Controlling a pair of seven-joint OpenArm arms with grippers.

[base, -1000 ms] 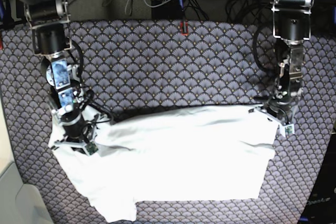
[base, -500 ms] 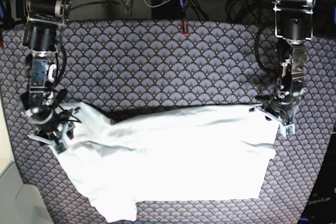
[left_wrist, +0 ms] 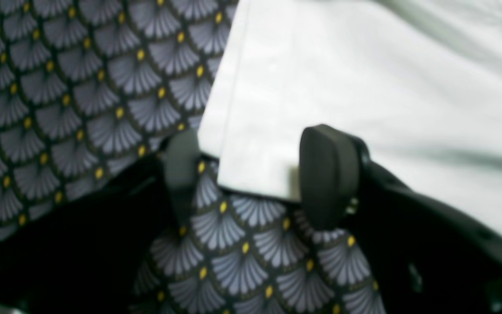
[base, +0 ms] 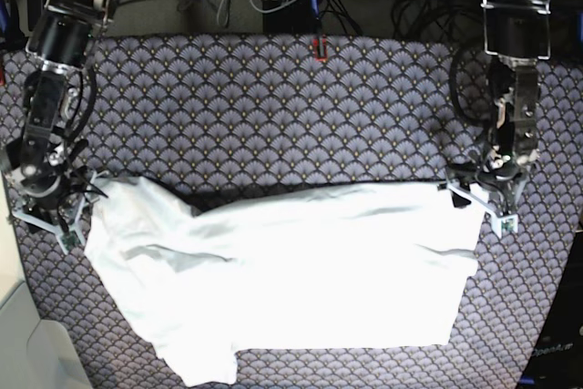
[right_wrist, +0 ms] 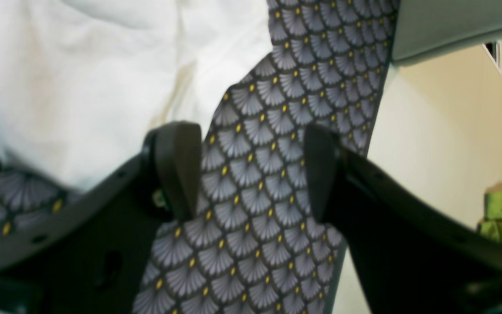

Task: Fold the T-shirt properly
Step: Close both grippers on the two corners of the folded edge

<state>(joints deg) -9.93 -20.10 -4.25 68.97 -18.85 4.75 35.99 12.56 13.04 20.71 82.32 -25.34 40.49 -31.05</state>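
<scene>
Cloth fills the near half of the base view: the T-shirt (base: 301,271) lies spread flat on the patterned table (base: 273,107), long edge running left to right, with a sleeve or corner flopped out at the near left. Its far-left corner reaches about as far out toward the table's edge as it did a second ago, when that part was partly hidden under the right arm.

Further back, at the shirt's far corners, both hands have let go. The right hand (right_wrist: 251,170) has moved outward and now stands spread just off the cloth; its wrist view shows only patterned table between its fingers (right_wrist: 177,165), with the white fabric lying beside the inner one. A second ago it sat over the shirt, pressed together on the cloth.

The left hand (left_wrist: 255,174) has barely shifted from its place at the far-right corner, but its fingers (left_wrist: 327,174) have parted. The shirt's hemmed corner lies loosely between them, flat on the table, no longer pinched.

My reading is that a stretch-and-lay-flat step has just finished: the far edge was pulled taut and dropped. The garment looks smoother along that edge, though wrinkles remain in the middle and the near-left flap is untidy. No fold proper appears made yet, so the next move probably calls for fresh grips.
</scene>
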